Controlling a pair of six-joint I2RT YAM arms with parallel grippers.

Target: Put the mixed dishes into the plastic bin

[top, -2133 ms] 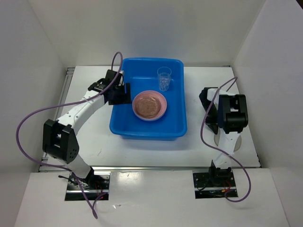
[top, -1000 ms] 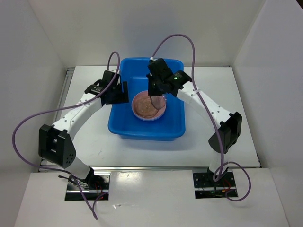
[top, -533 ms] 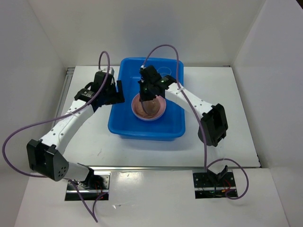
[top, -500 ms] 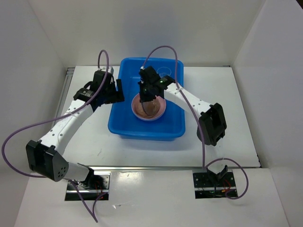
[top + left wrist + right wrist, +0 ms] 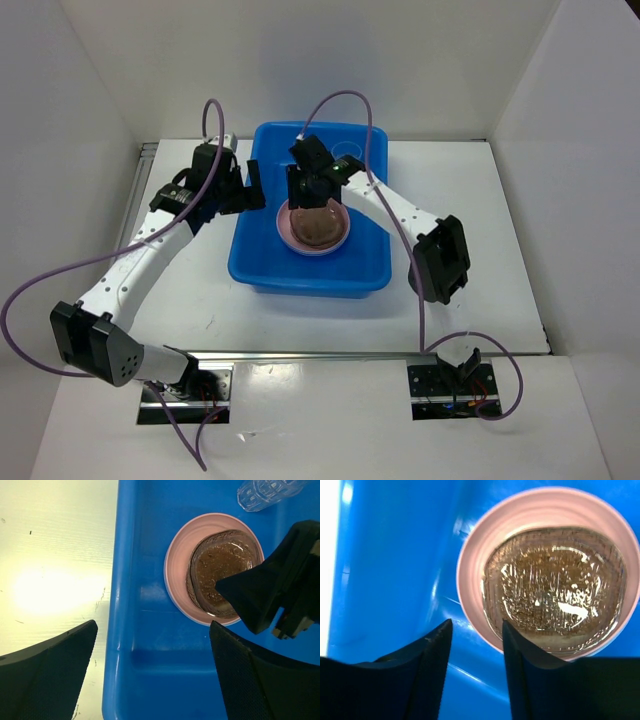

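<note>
Blue plastic bin [image 5: 310, 276] holds a round pink plastic plate [image 5: 176, 575] with a shiny brown speckled dish [image 5: 220, 562] nested inside, likely to save room, and a small clear plastic cup [image 5: 265, 492] nearby, so the right gripper [image 5: 476, 625] above, fingers apart, and the left gripper [image 5: 152, 625], fingers wide, carry nothing.

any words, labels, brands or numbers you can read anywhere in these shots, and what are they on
None: no readable text in any view.
The blue plastic bin, the pink plate and the clear cup show no print, label or number.
</note>
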